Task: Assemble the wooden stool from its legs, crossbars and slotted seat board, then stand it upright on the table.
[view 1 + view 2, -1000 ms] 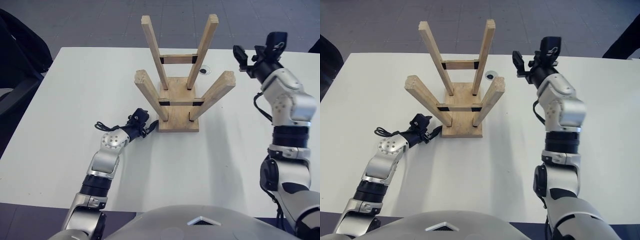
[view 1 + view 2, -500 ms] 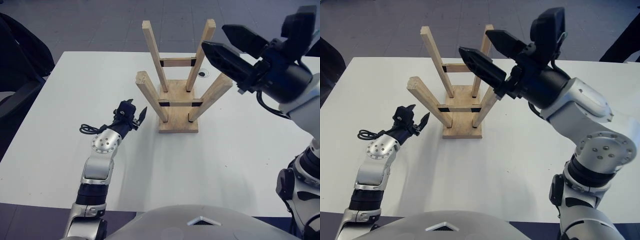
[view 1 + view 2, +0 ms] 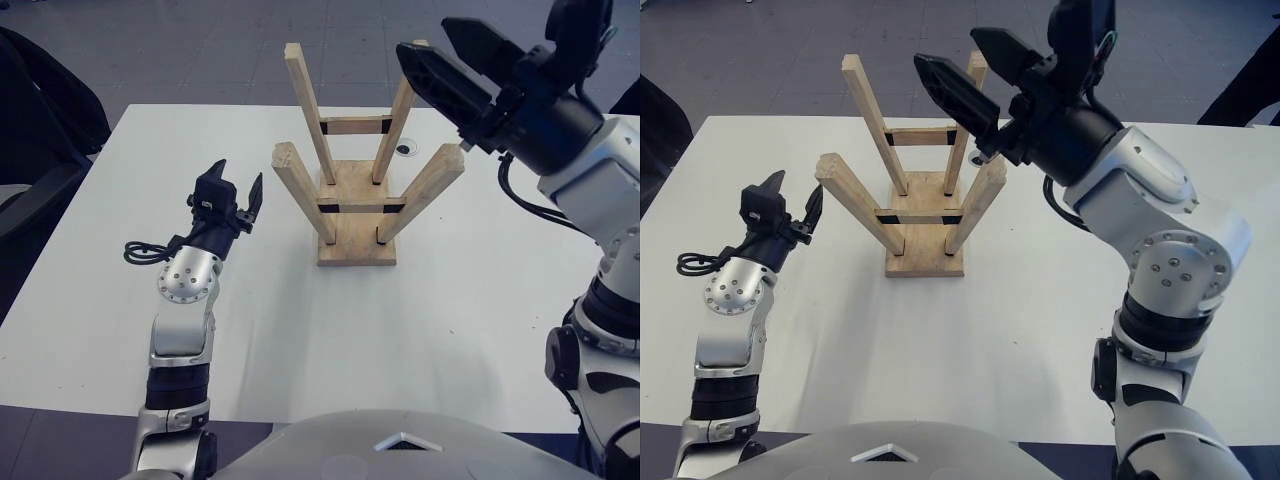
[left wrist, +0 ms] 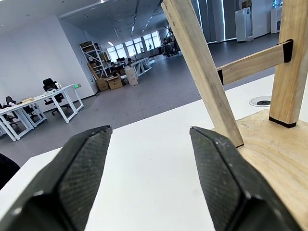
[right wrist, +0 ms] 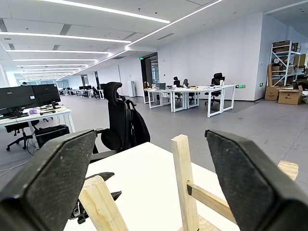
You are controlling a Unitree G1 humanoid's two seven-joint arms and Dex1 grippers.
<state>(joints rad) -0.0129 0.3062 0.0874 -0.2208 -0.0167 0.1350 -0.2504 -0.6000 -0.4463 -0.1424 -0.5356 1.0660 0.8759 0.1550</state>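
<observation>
The left gripper (image 3: 238,176) has drawn back to the left of the pale wooden stool (image 3: 357,243), its two black fingers spread and pointing toward the table's far side. The stool rests upside down on its oblong seat board mid-way across the white table (image 3: 450,320), legs up. The right gripper (image 3: 424,36), fingers spread, has risen near the far right leg's top.

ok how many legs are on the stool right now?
4, all pointing up from the inverted seat board: far-left leg, far-right leg, near-left leg, near-right leg. None look hidden.
</observation>
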